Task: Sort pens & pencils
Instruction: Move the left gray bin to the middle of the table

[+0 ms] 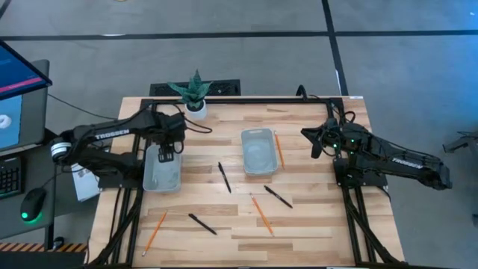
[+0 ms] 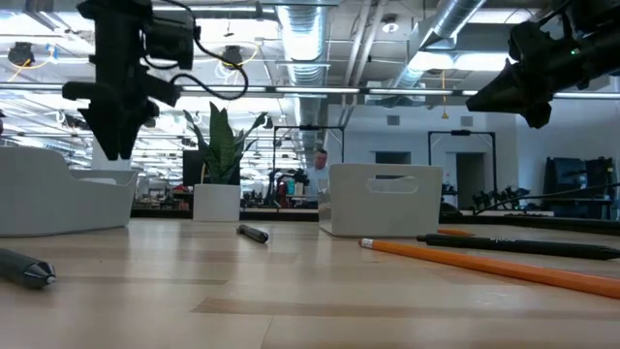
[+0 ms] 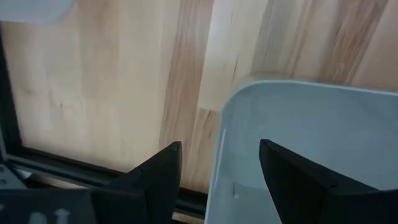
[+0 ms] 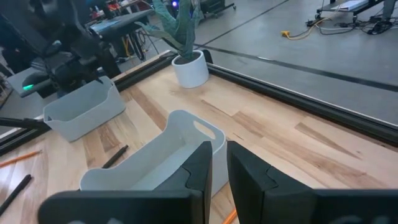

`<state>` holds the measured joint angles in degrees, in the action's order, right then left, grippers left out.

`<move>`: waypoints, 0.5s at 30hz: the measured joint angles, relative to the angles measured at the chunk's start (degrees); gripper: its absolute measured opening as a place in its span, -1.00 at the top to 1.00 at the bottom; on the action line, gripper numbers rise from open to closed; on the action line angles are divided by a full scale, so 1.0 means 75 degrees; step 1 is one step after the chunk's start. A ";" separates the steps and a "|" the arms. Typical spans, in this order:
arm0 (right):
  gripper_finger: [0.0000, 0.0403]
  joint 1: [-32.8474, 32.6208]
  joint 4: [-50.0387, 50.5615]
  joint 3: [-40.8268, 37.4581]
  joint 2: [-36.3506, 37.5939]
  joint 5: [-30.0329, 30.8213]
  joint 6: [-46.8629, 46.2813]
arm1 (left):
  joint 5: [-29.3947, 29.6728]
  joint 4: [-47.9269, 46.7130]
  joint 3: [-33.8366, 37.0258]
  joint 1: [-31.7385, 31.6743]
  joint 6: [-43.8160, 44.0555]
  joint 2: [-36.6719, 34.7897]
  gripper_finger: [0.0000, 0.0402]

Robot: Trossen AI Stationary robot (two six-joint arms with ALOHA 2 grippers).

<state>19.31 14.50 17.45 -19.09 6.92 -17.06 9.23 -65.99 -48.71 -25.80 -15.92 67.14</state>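
Since every one of them lies loose on the tabletop (image 1: 314, 224), the sorting looks barely begun: the pens (image 1: 224, 177), three short black sticks, are scattered across the middle and front, one between the two bins, one toward the front left and one just right of centre, while the pencils (image 1: 261, 215), three thin orange sticks, lie one near the front left corner, one in the middle front and one just beside the right edge of the centre bin (image 1: 258, 152). I'd judge all of them light, stiff and a bit slippery, prone to rolling, so the safest hold is across the middle of the shaft, squarely, so neither end tips. Neither the centre bin nor the left bin (image 1: 163, 170) shows anything inside that I can make out. The left gripper (image 1: 167, 155) hangs above the far end of the left bin with its fingers (image 3: 158, 180) spread and nothing between them. The right gripper (image 1: 317, 139) waits in the air near the right edge, its fingers (image 4: 249, 180) nearly pressed together and empty. A small potted plant (image 1: 194, 93) stands at the back edge.
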 joint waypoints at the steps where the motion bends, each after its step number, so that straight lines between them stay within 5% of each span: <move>1: 0.65 -0.0008 0.0000 0.0000 0.0000 0.0000 0.0000 | -0.0047 0.0005 0.0000 -0.0030 -0.0038 0.0113 -0.03; 15: 0.65 -0.0020 0.0003 0.0000 0.0000 0.0000 0.0007 | -0.0456 0.0702 0.0000 -0.0126 -0.0318 0.1793 0.02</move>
<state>19.16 14.52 17.45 -19.09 6.92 -17.01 5.81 -60.73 -48.71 -26.74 -18.31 80.59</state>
